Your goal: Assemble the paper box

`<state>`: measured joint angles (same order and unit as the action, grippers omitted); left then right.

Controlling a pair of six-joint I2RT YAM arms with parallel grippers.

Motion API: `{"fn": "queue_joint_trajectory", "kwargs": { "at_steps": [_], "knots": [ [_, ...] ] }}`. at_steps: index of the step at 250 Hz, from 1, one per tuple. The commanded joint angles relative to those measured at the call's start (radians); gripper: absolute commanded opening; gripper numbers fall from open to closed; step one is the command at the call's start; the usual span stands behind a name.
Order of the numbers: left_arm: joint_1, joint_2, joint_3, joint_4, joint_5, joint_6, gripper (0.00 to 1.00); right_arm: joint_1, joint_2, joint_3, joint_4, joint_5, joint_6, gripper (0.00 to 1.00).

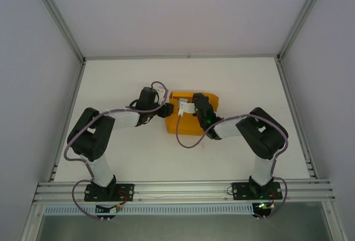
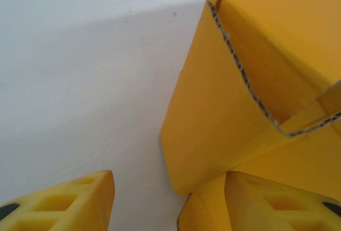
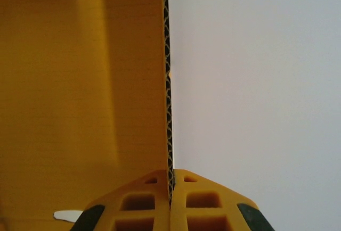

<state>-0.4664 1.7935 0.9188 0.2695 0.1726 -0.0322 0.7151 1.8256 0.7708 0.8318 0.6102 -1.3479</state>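
Arms bent inward over table (image 1: pixel 127 157): R fingers (image 3: pixel 184 191) clamp paper box (image 3: pixel 80 82) wall edge-on; L fingers (image 2: pixel 90 196) stand apart, box corner betw. them.

Left tool (image 2: pixel 168 188) stands parted, right tool (image 3: pixel 171 178) pinched tight (fingers (image 3: pixel 141 201) nearly meeting).

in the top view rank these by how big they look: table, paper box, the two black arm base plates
1. table
2. paper box, partly covered by the arms
3. left base plate and right base plate: they look alike, so no ranking between them
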Motion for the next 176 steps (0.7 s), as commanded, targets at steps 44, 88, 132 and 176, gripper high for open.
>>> {"fn": "queue_joint_trajectory", "kwargs": {
  "at_steps": [44, 88, 132, 176],
  "knots": [
    [-0.043, 0.058, 0.061, 0.129, -0.125, 0.001, 0.49, 0.019, 0.028, 0.031, -0.139, -0.040, 0.060, 0.00],
    [-0.052, 0.099, 0.088, 0.157, -0.191, -0.002, 0.30, 0.019, 0.026, 0.048, -0.237, -0.049, 0.100, 0.00],
    [-0.075, 0.118, 0.088, 0.175, -0.330, -0.012, 0.00, 0.017, 0.001, 0.072, -0.304, -0.056, 0.213, 0.00],
    [-0.089, 0.074, 0.057, 0.165, -0.315, -0.019, 0.00, 0.011, -0.114, 0.094, -0.483, -0.090, 0.449, 0.23]
  ]
}}
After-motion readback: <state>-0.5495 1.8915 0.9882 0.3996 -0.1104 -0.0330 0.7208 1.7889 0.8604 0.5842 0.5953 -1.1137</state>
